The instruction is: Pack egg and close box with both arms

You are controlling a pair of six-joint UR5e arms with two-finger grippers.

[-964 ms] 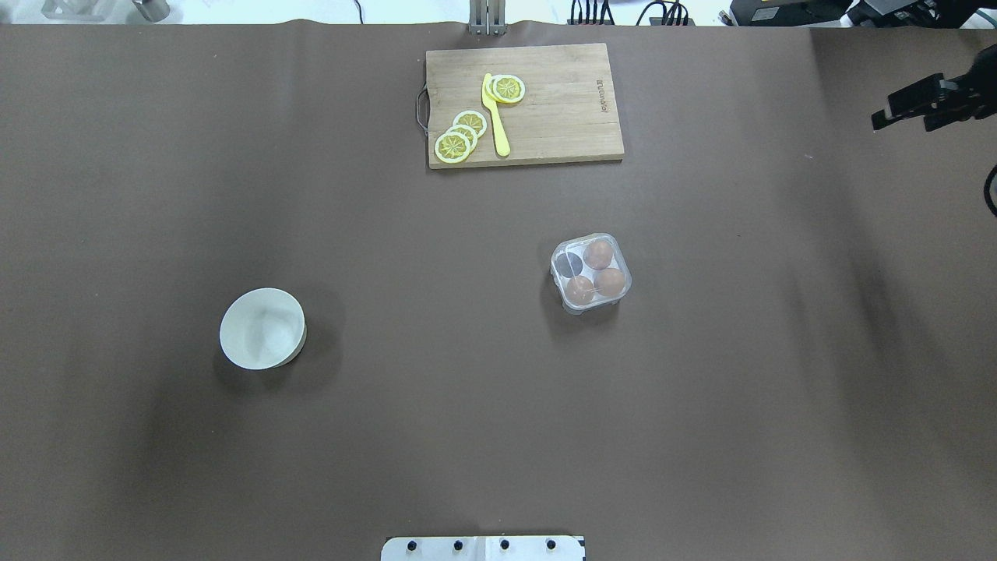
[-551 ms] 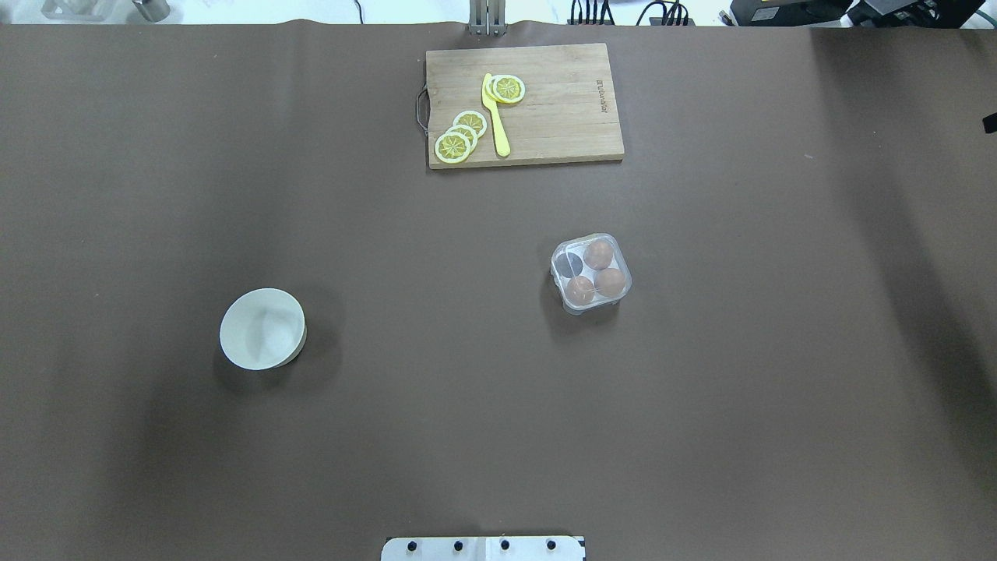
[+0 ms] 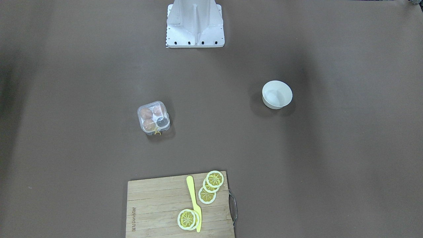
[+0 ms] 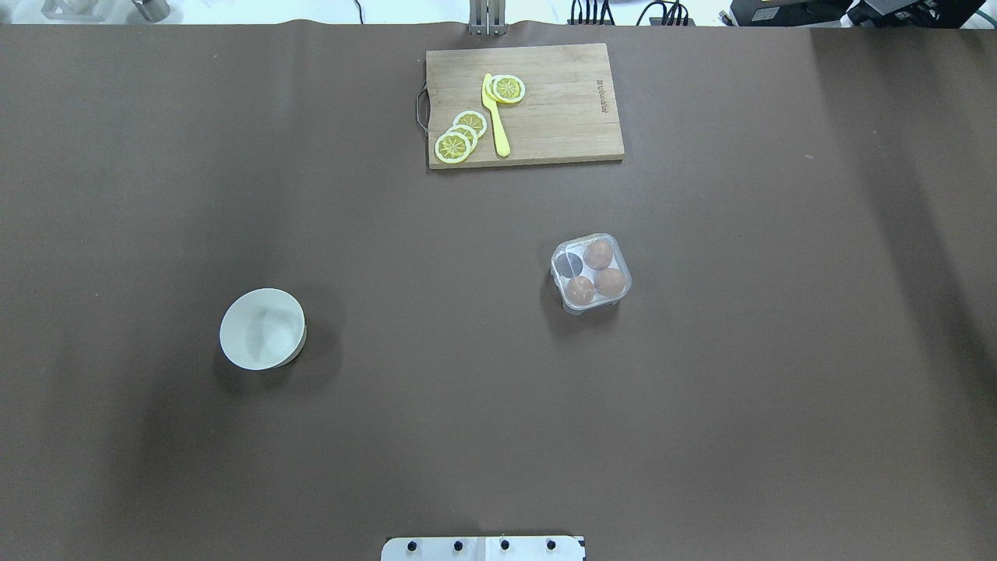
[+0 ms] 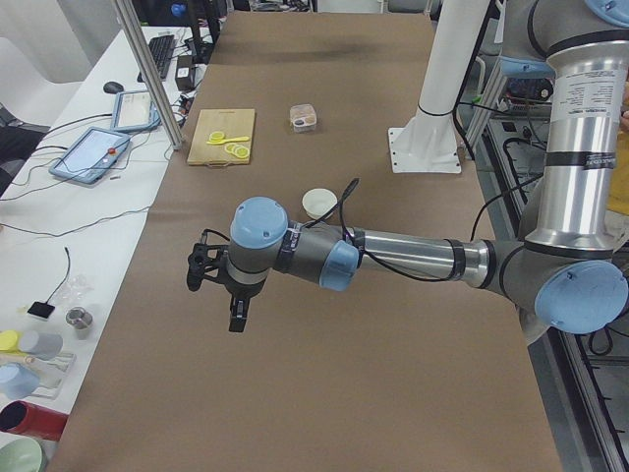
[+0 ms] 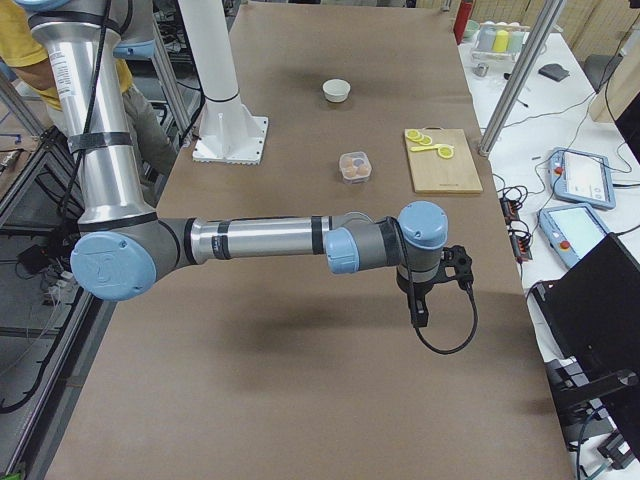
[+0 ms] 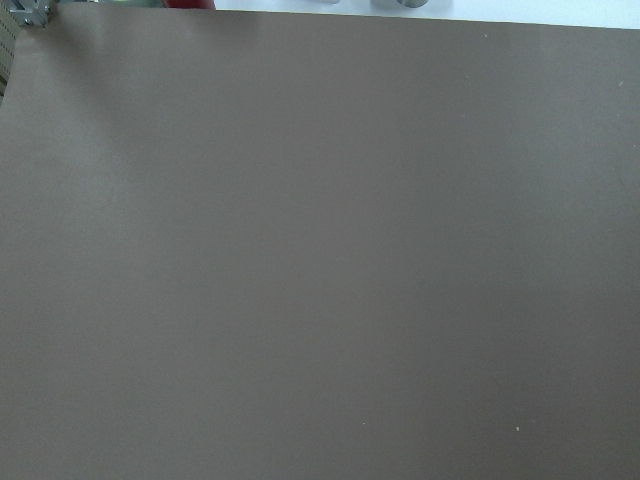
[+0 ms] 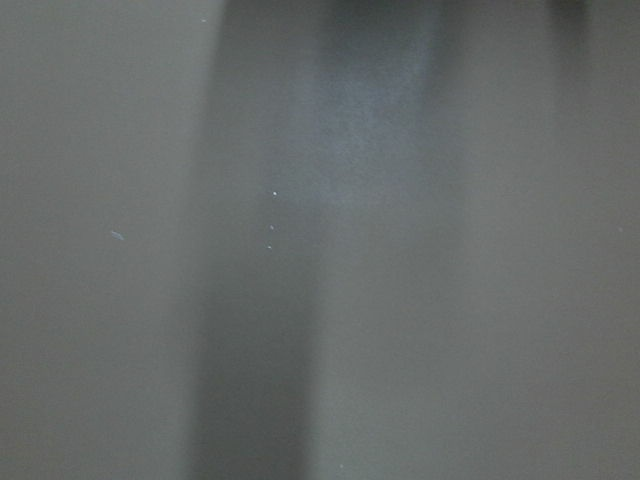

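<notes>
The box (image 4: 590, 273) sits right of the table's middle, its clear lid lying flat over the white tray. Through the lid I see three light-brown eggs (image 4: 598, 254) and one dark cell with no egg. The box also shows in the front-facing view (image 3: 153, 117), with yellow string at its near side. No egg shows outside the box. My left gripper (image 5: 238, 301) hangs above the table's left end, far from the box. My right gripper (image 6: 458, 268) hangs above the right end. I cannot tell whether either is open or shut. Both wrist views show mostly brown table.
A round white bowl (image 4: 262, 328) stands on the left half, with nothing visible in it. A wooden cutting board (image 4: 561, 117) with lemon slices and a yellow knife (image 4: 494, 117) lies at the far edge. The white stand base (image 3: 195, 24) is at the robot's side.
My right gripper, seen at the overhead view's upper right edge a second ago, has moved right and out of that view. The box, bowl and board have not moved.
</notes>
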